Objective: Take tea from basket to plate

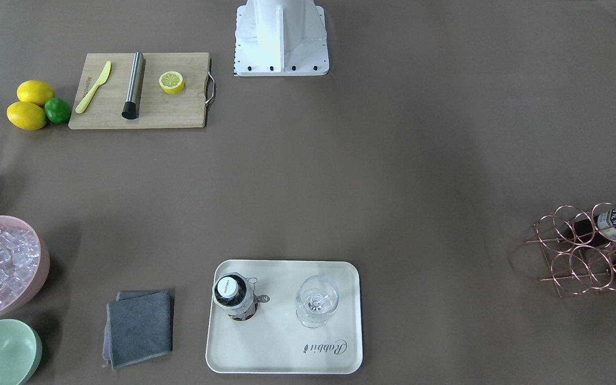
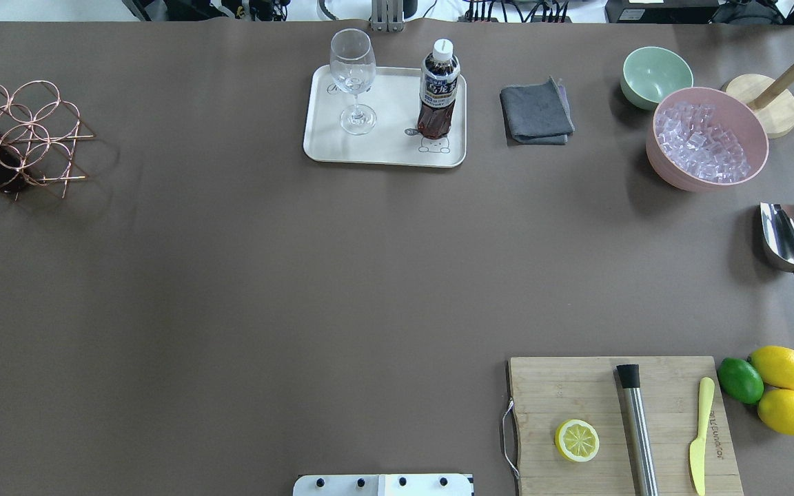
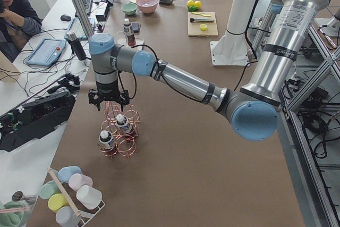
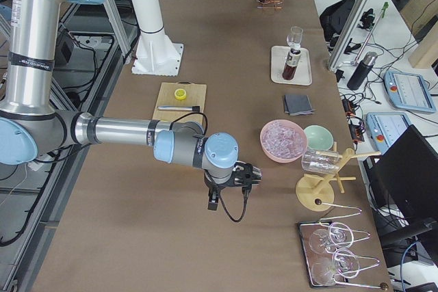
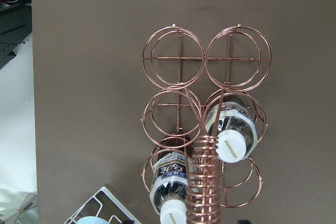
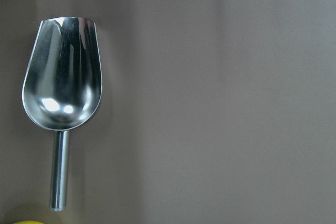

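The left gripper hangs directly over the basket, just above its coiled handle. Its jaws stand wide open. Below it, the basket holds 2 bottles of dark tea standing in ring slots. The upper bottle is in a middle ring, and the lower bottle is in the ring nearest the wrist camera, beside the handle.

A 3rd tea bottle stands upright on the plate, well apart from the left gripper, farther along the table. A stemmed glass stands beside it on the same plate.

The right gripper hovers above the table, and its jaws are wide open too. A steel scoop lies flat beneath it. Near it sits a pink bowl filled with ice cubes, and a green bowl is just beyond.
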### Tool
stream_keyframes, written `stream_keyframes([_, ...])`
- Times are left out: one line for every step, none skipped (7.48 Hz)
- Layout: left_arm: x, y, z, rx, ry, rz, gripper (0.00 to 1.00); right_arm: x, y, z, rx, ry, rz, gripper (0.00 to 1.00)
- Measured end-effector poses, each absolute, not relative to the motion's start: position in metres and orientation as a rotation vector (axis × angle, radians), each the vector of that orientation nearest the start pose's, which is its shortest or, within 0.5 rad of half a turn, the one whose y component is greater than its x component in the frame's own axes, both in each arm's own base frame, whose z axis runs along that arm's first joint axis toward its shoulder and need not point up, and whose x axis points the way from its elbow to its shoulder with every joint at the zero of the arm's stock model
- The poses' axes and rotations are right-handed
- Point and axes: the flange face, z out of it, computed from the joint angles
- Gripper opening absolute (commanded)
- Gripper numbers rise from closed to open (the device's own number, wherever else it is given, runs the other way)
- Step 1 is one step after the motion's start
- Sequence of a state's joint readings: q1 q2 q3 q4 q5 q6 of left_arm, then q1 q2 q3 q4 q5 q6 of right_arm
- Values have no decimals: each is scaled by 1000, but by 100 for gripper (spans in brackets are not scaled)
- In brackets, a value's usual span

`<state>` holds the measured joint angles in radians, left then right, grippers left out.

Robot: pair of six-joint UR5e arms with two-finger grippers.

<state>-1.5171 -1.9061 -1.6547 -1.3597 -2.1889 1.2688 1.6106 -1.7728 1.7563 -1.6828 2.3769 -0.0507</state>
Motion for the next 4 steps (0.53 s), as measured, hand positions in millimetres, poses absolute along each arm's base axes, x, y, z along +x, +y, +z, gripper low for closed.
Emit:
stream_keyframes([-48, -601, 476, 530, 442, 1276, 98, 79, -394, 667, -84, -810, 46, 100])
stream_keyframes([-61, -586, 495, 482, 474, 1172, 98, 79, -394, 667, -83, -811, 48, 100])
stream_keyframes([-71, -571, 515, 429, 508, 1064, 98, 80, -393, 666, -83, -812, 51, 100])
stream_keyframes([-76, -557, 535, 368, 542, 944, 98, 81, -393, 667, -83, -811, 53, 100])
